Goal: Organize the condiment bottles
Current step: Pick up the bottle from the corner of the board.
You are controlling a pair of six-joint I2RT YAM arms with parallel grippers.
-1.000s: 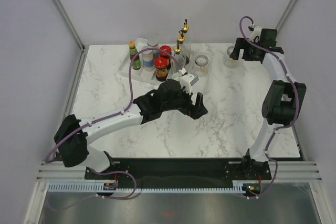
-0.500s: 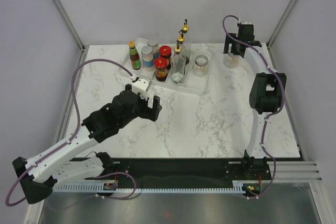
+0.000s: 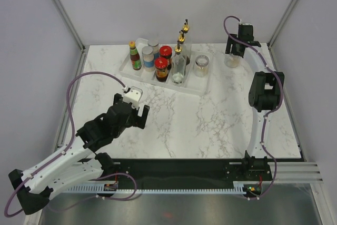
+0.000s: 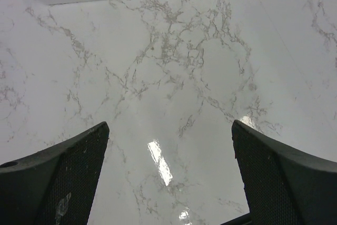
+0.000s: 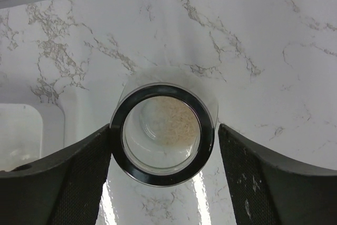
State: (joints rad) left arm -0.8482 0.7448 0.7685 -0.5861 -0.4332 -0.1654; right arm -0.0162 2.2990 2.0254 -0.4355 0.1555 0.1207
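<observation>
White marble tabletop (image 3: 210,119) w/ grey veining, white ridged plastic tray (image 3: 125,68), dark jars w/ red lids (image 3: 161,67), small bottle w/ orange cap (image 3: 135,56) + red/green label, clear glass cruets w/ gold spouts (image 3: 179,64), clear round jar w/ blk rim (image 5: 162,133) + tan powder inside, purple cable (image 3: 93,73) on white/blk arm (image 3: 58,163).

Bottles (image 3: 148,58) stand packed in the white tray (image 3: 196,86), the gold-spouted cruets (image 3: 180,66) tallest, with only narrow gaps between them. In front of the tray the marble (image 3: 205,117) lies bare, and the left gripper (image 3: 139,118) hovers there, fingers wide. Right of the tray, the right gripper (image 3: 233,55) straddles a lone jar (image 5: 162,130), its fingers filling the room on both sides, with the wall (image 3: 316,51) near beyond.
</observation>
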